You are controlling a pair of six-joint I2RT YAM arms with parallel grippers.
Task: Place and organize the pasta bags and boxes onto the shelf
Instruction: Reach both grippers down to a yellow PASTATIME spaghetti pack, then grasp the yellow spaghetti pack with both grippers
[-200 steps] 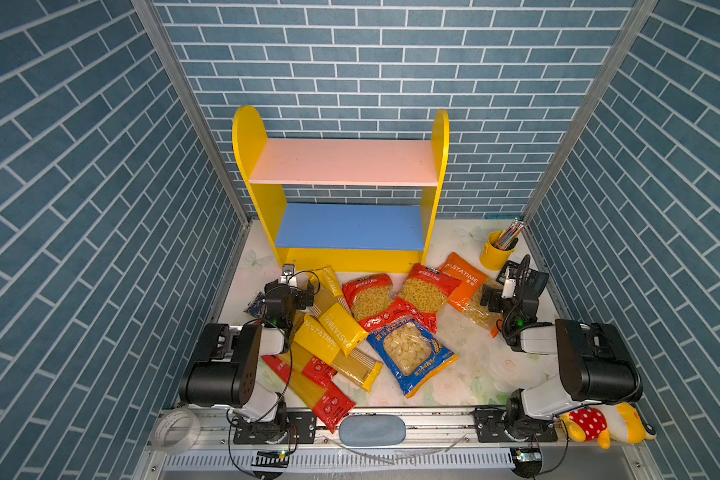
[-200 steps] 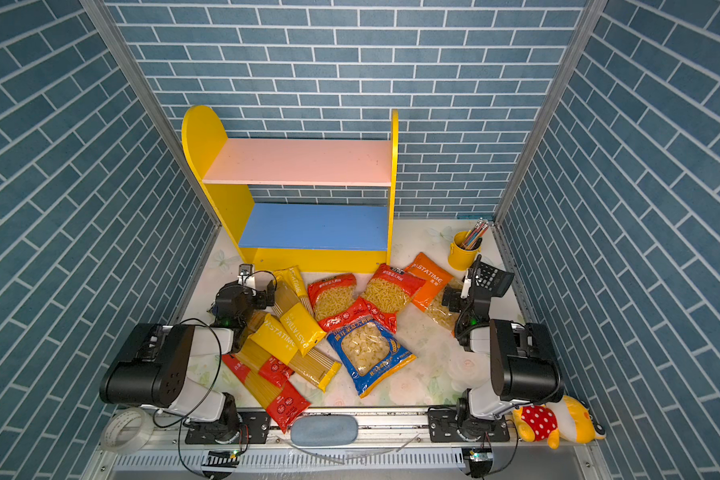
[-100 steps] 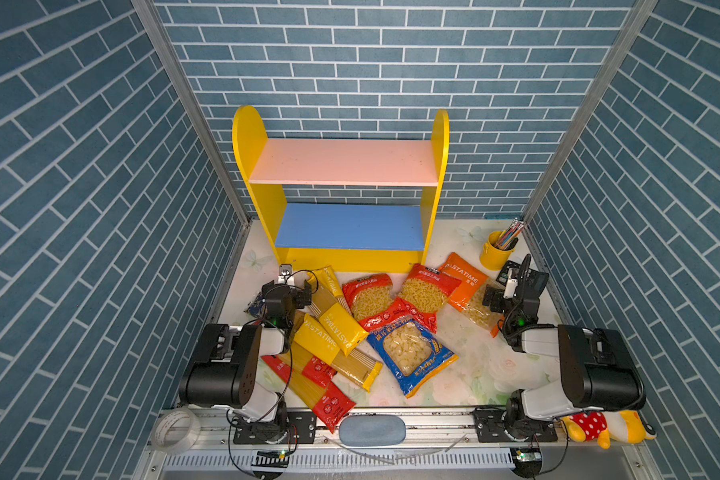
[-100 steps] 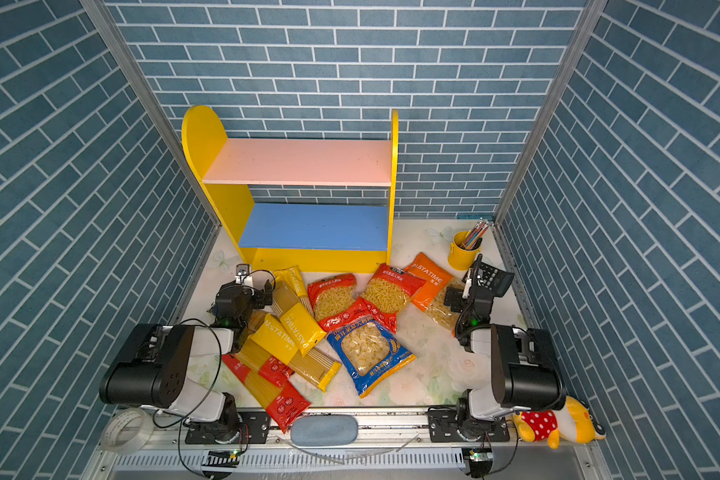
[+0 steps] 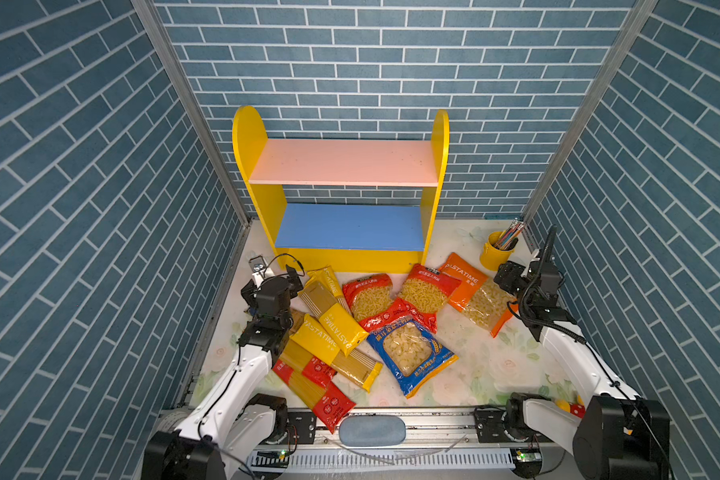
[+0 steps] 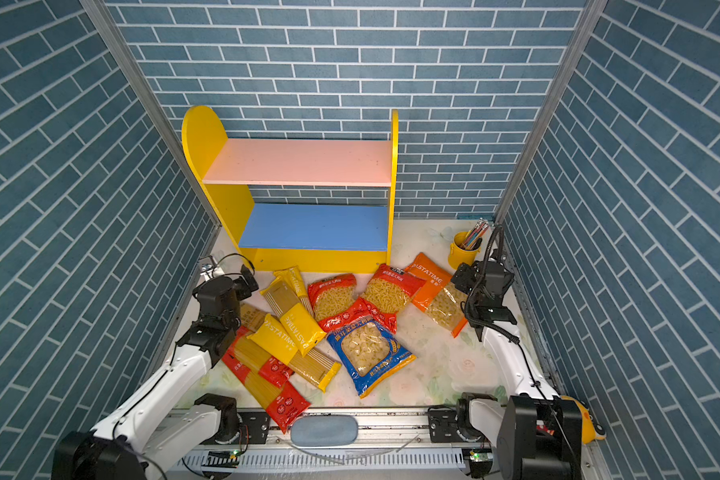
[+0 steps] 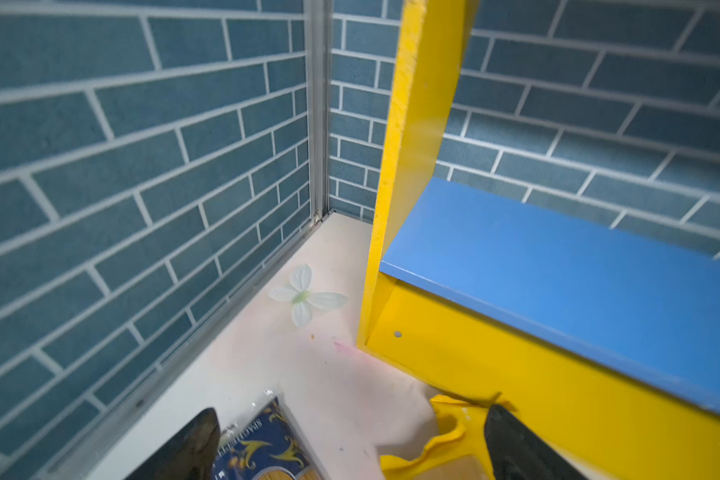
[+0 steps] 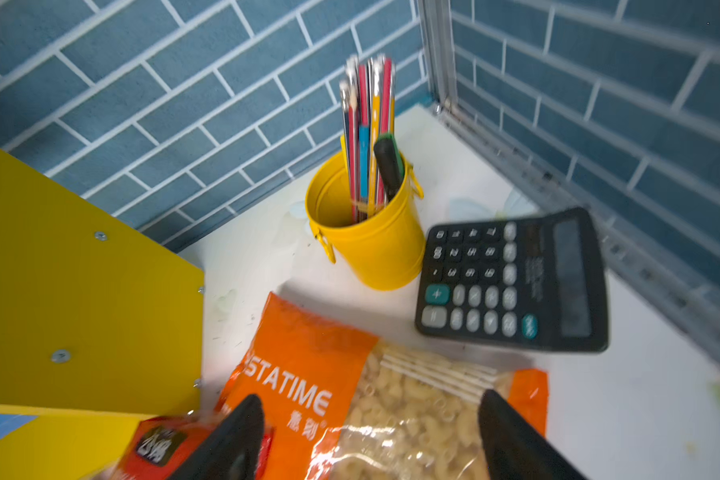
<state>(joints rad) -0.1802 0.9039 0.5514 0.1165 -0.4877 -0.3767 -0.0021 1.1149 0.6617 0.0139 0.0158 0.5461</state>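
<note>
Against the back wall in both top views, the shelf (image 5: 250, 166) stands with its pink and blue boards bare. All the pasta packs lie on the worktop (image 5: 474, 365) in front of it. Yellow spaghetti packs (image 5: 329, 328) and red spaghetti packs (image 5: 329, 405) overlap on the left, a blue bag (image 5: 412, 357) lies in the middle, and an orange bag (image 5: 466, 286) on the right. The left hand (image 5: 273, 282) hovers at the pile's left edge. The right hand (image 5: 506, 282) is at the orange bag's far end, near the pencil cup (image 5: 495, 253).

From the left wrist, the fingers (image 7: 184, 449) stand apart with nothing between them. They are above a dark-blue pack (image 7: 262, 453) and a yellow pack's end, near the shelf's corner.

From the right wrist, that hand's fingers stand wide apart, straddling the orange bag. A calculator (image 8: 512, 282) lies just beside the cup.
</note>
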